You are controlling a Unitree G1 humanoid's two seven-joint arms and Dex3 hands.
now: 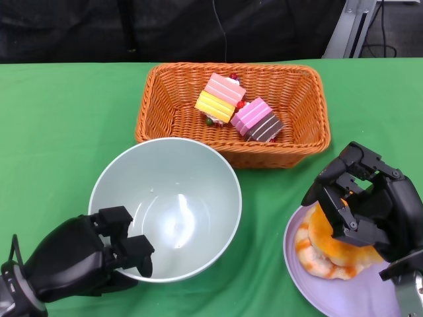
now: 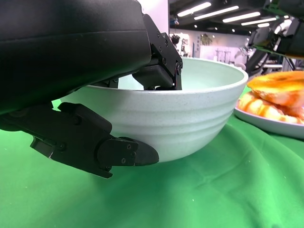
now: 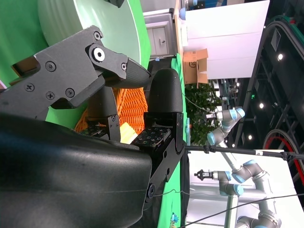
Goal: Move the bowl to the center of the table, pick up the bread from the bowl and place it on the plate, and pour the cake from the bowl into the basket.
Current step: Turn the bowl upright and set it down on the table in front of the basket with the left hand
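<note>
Green cloth over the whole table, black backdrop along the far edge. In the wrist views, a bright hall behind with ceiling lights, a cardboard box and grey robot arms on stands.

Far centre: orange wicker basket, rectangular, holding layered cake pieces in pink, yellow and brown, bunched toward its middle.

Just near the basket, left of centre: pale mint bowl, upright on the cloth, nothing inside. Far rim close against the basket's near wall; touching or not, cannot tell.

Near left: left hand gripping the bowl at its near-left rim, fingers hooked over the lip into the bowl, thumb under the outer wall, as seen plainly in the left wrist view.

Near right: lavender plate, well apart from the bowl. On it, bread, a golden-orange glazed ring. Right hand raised well above the plate, fingers clear of the bread. Neither holding nor touching it; right wrist view filled by the hand itself, with wicker and a slice of green cloth beyond.
</note>
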